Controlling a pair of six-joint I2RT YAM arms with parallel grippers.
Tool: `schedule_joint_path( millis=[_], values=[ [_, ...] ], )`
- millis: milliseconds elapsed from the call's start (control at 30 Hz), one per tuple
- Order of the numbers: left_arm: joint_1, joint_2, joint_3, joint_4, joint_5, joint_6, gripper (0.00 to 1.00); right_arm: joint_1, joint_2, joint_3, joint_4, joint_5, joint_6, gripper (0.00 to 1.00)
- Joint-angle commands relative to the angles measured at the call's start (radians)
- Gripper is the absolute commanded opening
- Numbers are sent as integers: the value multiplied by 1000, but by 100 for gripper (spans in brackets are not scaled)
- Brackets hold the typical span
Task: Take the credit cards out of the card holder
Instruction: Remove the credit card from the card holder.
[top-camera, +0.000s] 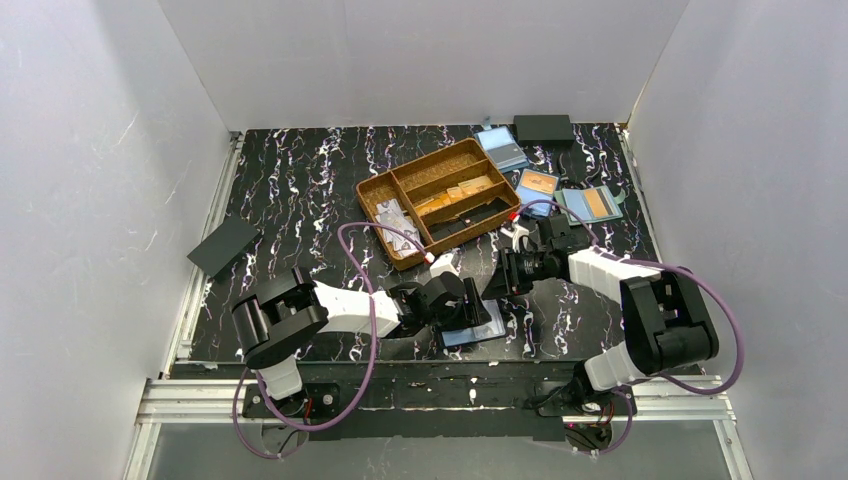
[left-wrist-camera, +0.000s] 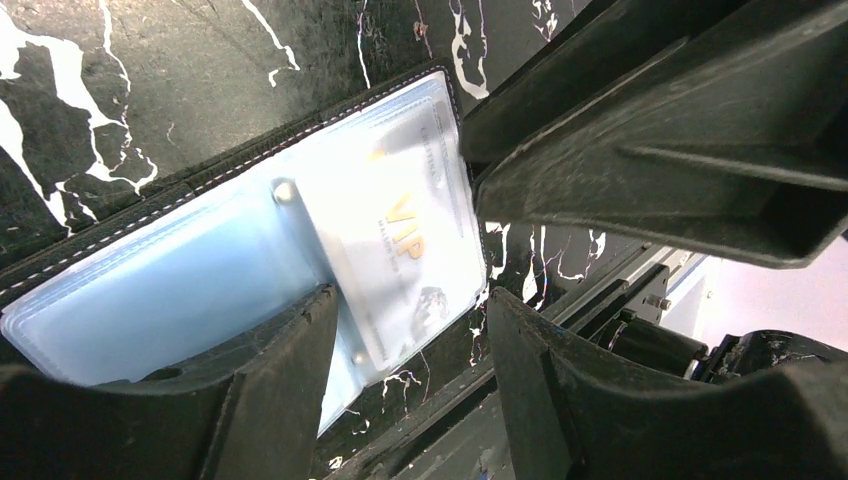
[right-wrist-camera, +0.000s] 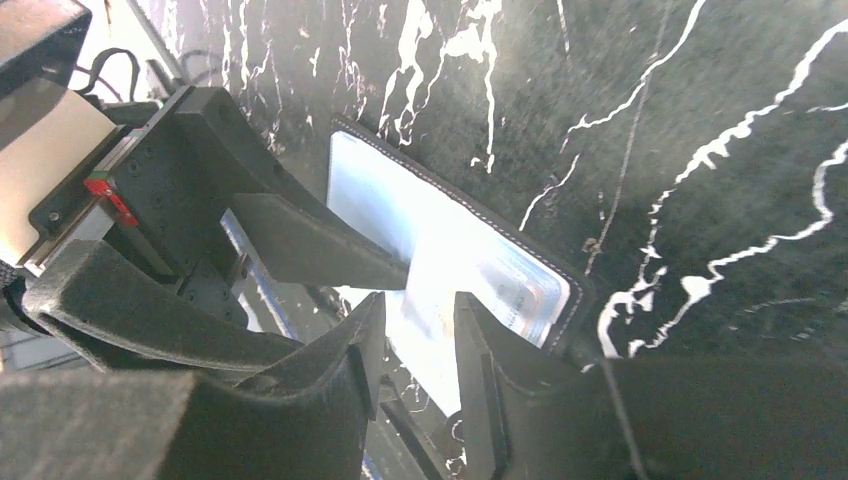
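The card holder (left-wrist-camera: 170, 270) lies open at the near edge of the table (left-wrist-camera: 150, 80), a credit card (left-wrist-camera: 400, 230) partly slid out of it. Your left fingers (left-wrist-camera: 280, 380) are released astride the card, the right fingers (right-wrist-camera: 330, 380) slightly apart, empty. Next: pinch the card, slide it free.

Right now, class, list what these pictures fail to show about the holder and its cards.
Top view: holder mostly hidden under the left gripper.
Left wrist: card print blurred, only VIP readable.
Left wrist: card count hidden inside frosted sleeves.
Right wrist: glare hides the print on the card.
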Motion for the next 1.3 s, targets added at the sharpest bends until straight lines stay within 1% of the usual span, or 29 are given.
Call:
schedule_joint_path(
  millis=[0,233,367,533,633,933,1267],
  values=[
    [5,4,-27,-66,-24,-11,56,-7,-52,2,-4,102,-43,41],
    [6,13,-16,-66,-7,0,56,-8,3,15,-29,105,-55,41],
    [8,16,-12,-66,1,5,57,-8,19,20,-39,134,-65,41],
    [9,19,-11,-66,11,9,59,-7,23,17,-41,148,-68,44],
    [11,23,-10,-66,19,11,62,-7,41,17,-41,122,-64,44],
    [18,50,0,-66,51,15,64,-5,114,19,-36,39,-31,44],
    [27,70,0,-66,66,-2,67,-5,116,8,9,-112,27,42]
  ],
)
